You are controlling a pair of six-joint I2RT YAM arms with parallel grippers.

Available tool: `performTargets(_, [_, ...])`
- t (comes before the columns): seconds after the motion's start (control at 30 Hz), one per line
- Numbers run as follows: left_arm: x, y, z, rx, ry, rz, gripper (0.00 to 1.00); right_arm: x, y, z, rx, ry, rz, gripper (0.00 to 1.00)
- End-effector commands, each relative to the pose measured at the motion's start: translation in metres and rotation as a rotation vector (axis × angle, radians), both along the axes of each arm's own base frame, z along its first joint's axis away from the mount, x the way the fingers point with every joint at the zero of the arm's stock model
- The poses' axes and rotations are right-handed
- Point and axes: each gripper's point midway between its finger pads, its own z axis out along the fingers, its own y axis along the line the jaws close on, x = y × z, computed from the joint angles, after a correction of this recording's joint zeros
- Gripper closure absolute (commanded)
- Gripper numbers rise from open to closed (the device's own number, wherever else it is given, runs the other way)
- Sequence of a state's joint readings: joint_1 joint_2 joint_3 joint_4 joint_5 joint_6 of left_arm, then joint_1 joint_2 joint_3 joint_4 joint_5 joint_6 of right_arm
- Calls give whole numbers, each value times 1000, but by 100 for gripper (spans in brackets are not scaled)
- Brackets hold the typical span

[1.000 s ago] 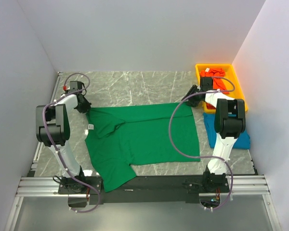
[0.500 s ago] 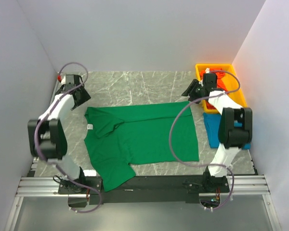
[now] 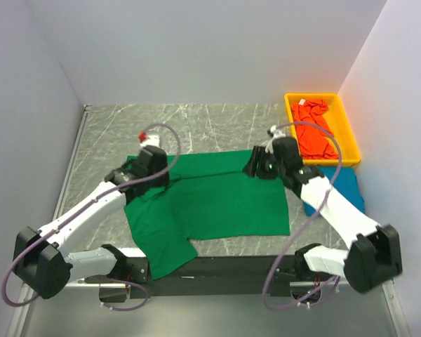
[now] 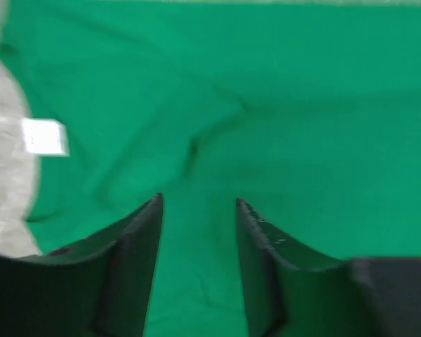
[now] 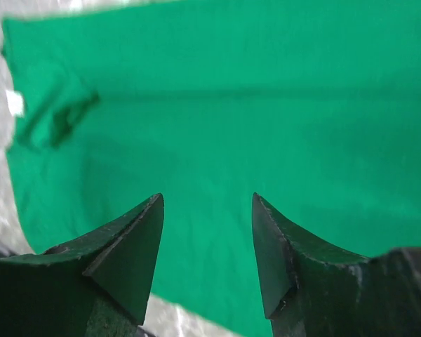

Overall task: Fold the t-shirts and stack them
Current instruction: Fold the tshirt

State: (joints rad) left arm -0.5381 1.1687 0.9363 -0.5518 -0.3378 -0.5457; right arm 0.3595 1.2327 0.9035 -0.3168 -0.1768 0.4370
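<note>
The green t-shirt (image 3: 217,203) lies spread flat on the marble table, with one sleeve hanging toward the near edge. My left gripper (image 3: 161,174) hovers over its collar end, jaws open and empty (image 4: 198,203); the white neck label (image 4: 44,135) shows to their left. My right gripper (image 3: 252,167) hangs over the shirt's far right corner, also open with only green cloth (image 5: 266,105) below (image 5: 207,200). The blue t-shirt (image 3: 349,188) lies at the right, partly hidden by the right arm. The orange-red t-shirt (image 3: 316,137) sits bunched in the bin.
A yellow plastic bin (image 3: 292,109) stands at the back right corner. Grey walls close in the table on the left, back and right. Bare marble (image 3: 196,126) lies behind the green shirt.
Both arms have swung in from the far corners to above the green shirt. The left gripper, earlier at the shirt's far left corner, now hovers open near the collar.
</note>
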Motion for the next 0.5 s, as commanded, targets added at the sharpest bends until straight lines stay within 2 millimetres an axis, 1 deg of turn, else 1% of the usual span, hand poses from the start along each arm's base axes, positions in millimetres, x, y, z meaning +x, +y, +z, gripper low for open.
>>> performTargets(0.0, [-18,-26,-17,-10,35,-85,52,-24,-7,-1,-8,-43,-4,40])
performTargets(0.03, [-17,-30,-20,-5,31,-86,54,-36,-5,-12,-1,-22,15,40])
performTargets(0.07, [-15,-32,-24,7,36,-86,56,-42,-5,-8,15,-41,21,41])
performTargets(0.1, [-13,-33,-35,35,61,-82,60,-47,-5,-9,25,-39,26,41])
performTargets(0.13, [-8,-38,-36,34,52,-87,62,-54,-5,-16,30,-24,29,41])
performTargets(0.17, [-5,-41,-39,36,52,-89,63,-58,-5,-11,47,-43,36,41])
performTargets(0.2, [-1,-44,-48,50,68,-93,65,-61,-5,-11,53,-44,37,41])
performTargets(0.23, [3,-48,-48,48,66,-99,66,-64,-6,-13,57,-40,36,41])
performTargets(0.27, [8,-49,-50,62,66,-98,66,-67,-7,-11,62,-50,37,41])
performTargets(0.3, [11,-50,-62,88,94,-94,65,-68,-8,-10,64,-54,38,41])
performTargets(0.33, [18,-51,-60,107,84,-90,65,-71,-8,-11,59,-54,40,41])
performTargets(0.37, [21,-51,-64,125,90,-84,66,-73,-10,-9,56,-61,40,41])
performTargets(0.4, [25,-51,-72,149,110,-79,66,-74,-11,-9,52,-64,39,41])
performTargets(0.47, [29,-48,-80,186,121,-60,66,-76,-13,-10,49,-68,40,41])
